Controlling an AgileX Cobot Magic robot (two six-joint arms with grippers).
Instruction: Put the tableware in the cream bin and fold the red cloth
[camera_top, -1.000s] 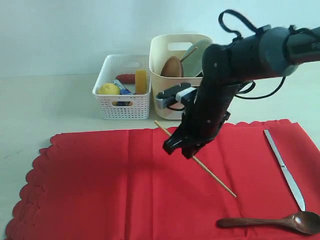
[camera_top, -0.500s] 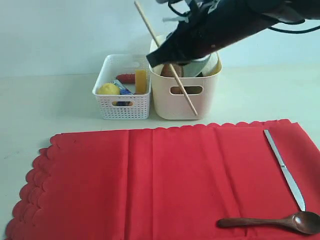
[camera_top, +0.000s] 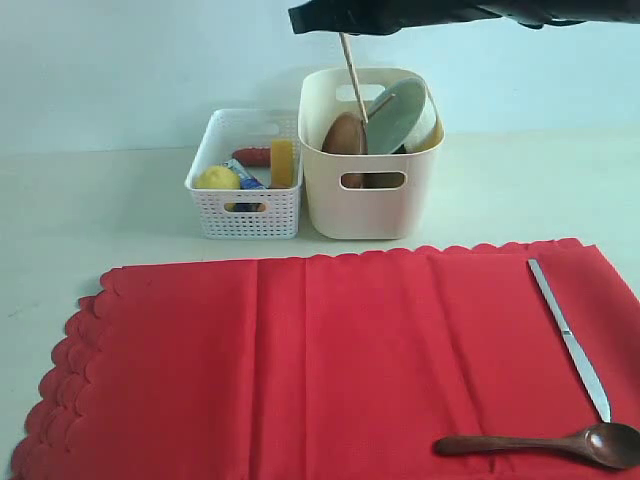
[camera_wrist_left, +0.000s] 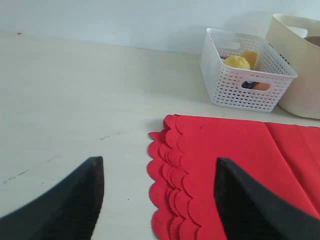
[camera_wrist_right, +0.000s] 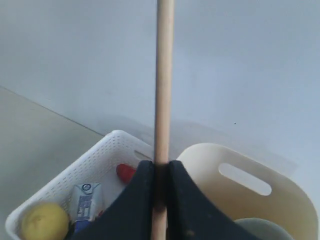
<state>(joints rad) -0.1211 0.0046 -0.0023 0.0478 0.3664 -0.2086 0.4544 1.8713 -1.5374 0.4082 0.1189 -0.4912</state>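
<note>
Dark wooden spoon (camera_top: 540, 443) lying at near right corner of red cloth (camera_top: 300, 360). Long silver knife (camera_top: 570, 340) lying along cloth's right edge. Neither binned yet.

Left end effector (camera_wrist_left: 157, 167) hovering over cloth's left scalloped edge, jaws wide, empty.

Toward far edge of worktop (camera_top: 100, 200): cream bin (camera_top: 370, 215) holding brown plate (camera_top: 345, 135) and pale bowl (camera_top: 400, 110), sitting just beside white perforated basket (camera_top: 245, 210).

Right end effector (camera_wrist_right: 161, 172) pinching wooden chopstick (camera_top: 352, 75) tight. Stick hanging near-vertical, lower tip appearing inside bin mouth by plate.

Judging best: keeping stick upright, sinking tip well below rim before letting go, avoiding prying against plate.

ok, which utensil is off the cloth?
The wooden chopstick: gripped in the right hand, hanging over the cream bin. The knife and spoon lie on the red cloth.
</note>
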